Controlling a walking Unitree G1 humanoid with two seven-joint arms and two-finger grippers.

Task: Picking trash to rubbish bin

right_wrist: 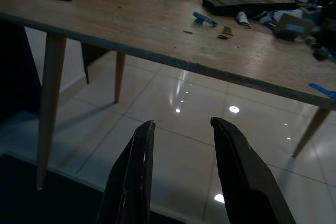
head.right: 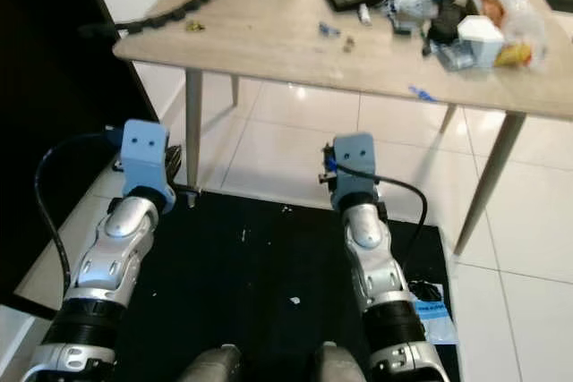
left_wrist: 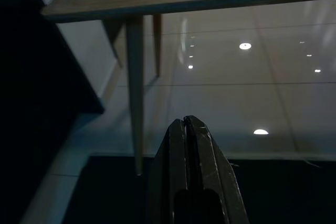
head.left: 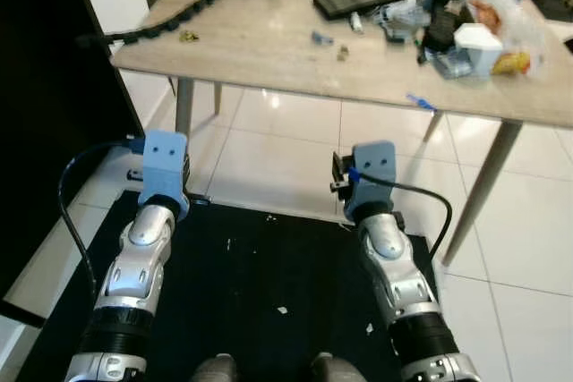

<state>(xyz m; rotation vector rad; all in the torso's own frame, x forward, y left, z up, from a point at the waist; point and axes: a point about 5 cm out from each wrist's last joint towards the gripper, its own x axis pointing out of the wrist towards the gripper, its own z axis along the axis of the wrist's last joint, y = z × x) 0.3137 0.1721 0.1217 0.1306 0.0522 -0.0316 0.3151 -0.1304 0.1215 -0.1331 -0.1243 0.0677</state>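
From the left eye view, the worktop [head.left: 269,51] stands ahead of and above both arms, and the rubbish lies on its far right part: a heap of clear plastic bags and wrappers [head.left: 501,29] with a white box among them, and small scraps such as a blue bit [head.left: 322,38] nearer the middle. The right claw [head.left: 341,174] sits below the near edge, roughly under the middle of the worktop. The left claw [head.left: 159,192] is low beside the left table leg [head.left: 183,105], well apart from the heap. So the rubbish lies up, forward and to the right, and the right arm is the nearer one. No bin can be made out.

The right eye view gives the same layout: the heap [head.right: 497,20] at the far right, and a blue strip [head.right: 421,93] lying close to the near edge, its long axis slanting along that edge.

In the left wrist view the left claw [left_wrist: 185,124] has its fingers pressed together with nothing between them, pointing at the tiled floor [left_wrist: 236,98] beside the table leg [left_wrist: 135,87], under the worktop edge.

In the right wrist view the right claw [right_wrist: 181,127] is spread and empty, aimed below the worktop edge [right_wrist: 173,59]. The blue scrap [right_wrist: 205,19] and the small brown bits [right_wrist: 227,31] lie above and ahead of it, so I judge it must rise before reaching forward.
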